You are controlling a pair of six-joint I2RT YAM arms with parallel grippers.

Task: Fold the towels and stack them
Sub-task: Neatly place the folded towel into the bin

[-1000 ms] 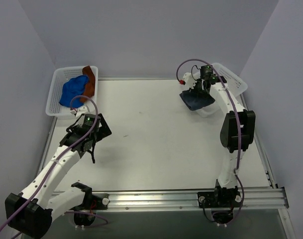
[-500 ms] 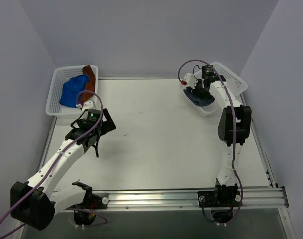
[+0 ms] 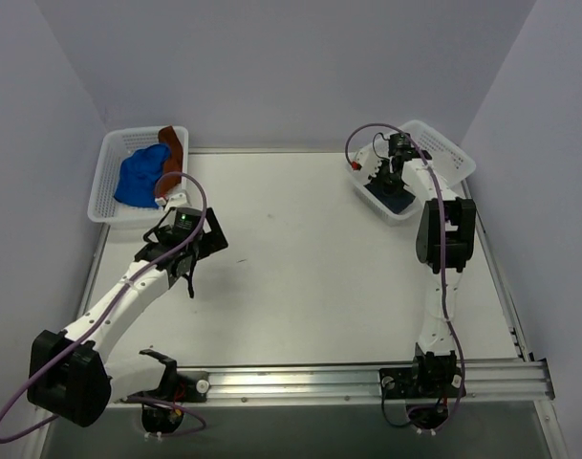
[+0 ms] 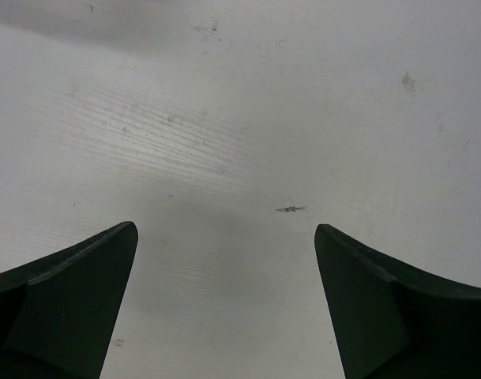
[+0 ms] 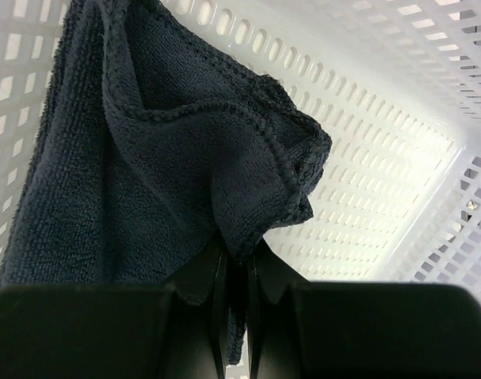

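My right hand [image 5: 238,264] is clenched on a hemmed edge of the dark towel [image 5: 145,158], which hangs bunched inside the right basket [image 5: 366,142] at the far right of the desk [image 3: 300,249]. My left hand [image 4: 224,237] is released, jaws wide, over bare desk just in front of the left basket [image 3: 104,186], holding nothing.

The job looks partly done. No towel lies folded on the desk and no stack shows anywhere in view. The dark one is already folded, and I am laying it in the right basket.

The left basket, at the far left corner, holds two towels in loose heaps. The blue towel [image 3: 138,177] fills most of it, and the brown towel [image 3: 173,153] lies along its right side, touching the blue. The right basket holds only the dark towel, as far as I can see past the hand. I find no grey towel in any view.

By my reckoning, the blue and brown towels are yet to be folded and stacked.
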